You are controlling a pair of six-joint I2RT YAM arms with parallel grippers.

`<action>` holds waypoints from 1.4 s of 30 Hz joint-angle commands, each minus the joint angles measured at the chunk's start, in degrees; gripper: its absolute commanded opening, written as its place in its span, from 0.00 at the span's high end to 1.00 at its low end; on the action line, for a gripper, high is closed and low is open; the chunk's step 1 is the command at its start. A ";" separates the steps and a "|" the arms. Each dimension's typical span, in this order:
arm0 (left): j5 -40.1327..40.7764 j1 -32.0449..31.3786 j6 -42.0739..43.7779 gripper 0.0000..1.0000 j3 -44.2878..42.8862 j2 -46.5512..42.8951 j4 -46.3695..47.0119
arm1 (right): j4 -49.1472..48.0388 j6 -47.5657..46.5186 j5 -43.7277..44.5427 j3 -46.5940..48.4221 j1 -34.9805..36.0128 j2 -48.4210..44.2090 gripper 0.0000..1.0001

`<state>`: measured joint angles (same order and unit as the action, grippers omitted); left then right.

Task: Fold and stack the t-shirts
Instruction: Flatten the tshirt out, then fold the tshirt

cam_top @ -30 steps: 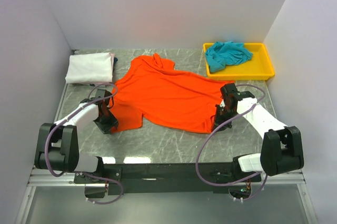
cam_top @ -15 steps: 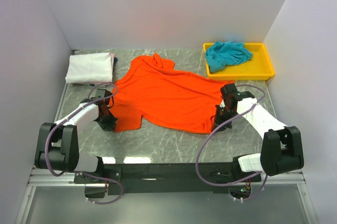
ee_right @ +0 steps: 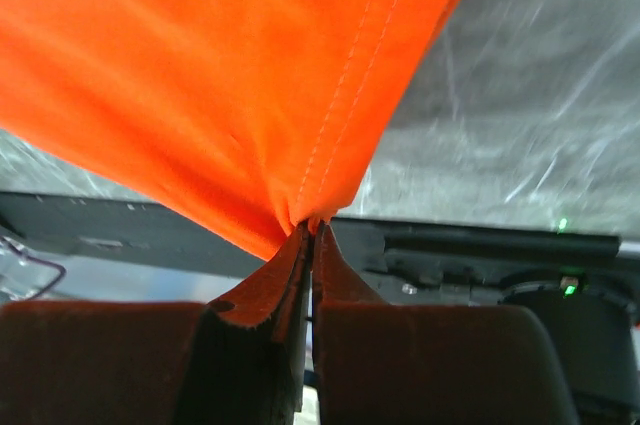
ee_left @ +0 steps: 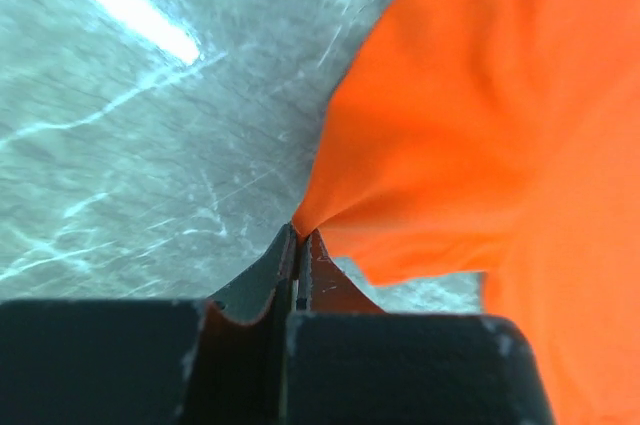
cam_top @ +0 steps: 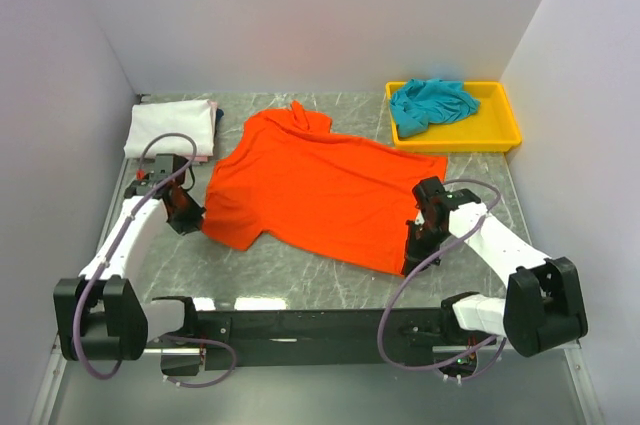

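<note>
Now left fingers (ee_left: pixel 255 293), newly shut, and right fingers (ee_right: pixel 266 290) both pinch the orange-red t-shirt (cam_top: pixel 320 190).

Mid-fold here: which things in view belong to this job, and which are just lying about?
Job:
orange t-shirt, held by left gripper and right gripper
teal t-shirt, crumpled
white t-shirt, folded

Lying about:
yellow tray under the teal one

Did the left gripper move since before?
Yes. The left gripper, pinching the orange t-shirt, went left and back, nearer the folded white t-shirt.
</note>
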<state>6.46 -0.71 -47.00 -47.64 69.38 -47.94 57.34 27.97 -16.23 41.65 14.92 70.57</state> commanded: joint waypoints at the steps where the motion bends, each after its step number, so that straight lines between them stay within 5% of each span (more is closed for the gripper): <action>1: 1.72 2.01 3.58 1.00 -3.94 -2.85 -5.66 | 4.26 4.28 -0.47 -0.25 2.83 -1.75 1.00; 15: 3.47 3.70 8.33 1.00 -6.07 -9.61 -14.45 | 8.67 11.85 -2.84 -4.20 10.30 -7.37 1.00; 23: -0.73 3.79 9.82 1.00 -7.64 -9.45 -10.95 | 8.93 12.90 -1.35 -3.33 11.01 -7.81 1.00; 31: -2.59 -1.57 11.14 1.00 -18.27 3.20 -4.36 | 5.68 11.77 -0.47 -1.14 9.26 -2.81 1.00; 42: -2.85 -8.51 14.21 1.00 -36.97 22.71 -0.57 | 3.48 3.77 -0.03 4.14 -3.13 4.75 1.00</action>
<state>4.14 -8.32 -35.07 -78.52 89.01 -50.96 62.26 35.18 -17.10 42.61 13.89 73.45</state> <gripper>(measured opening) 0.022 0.044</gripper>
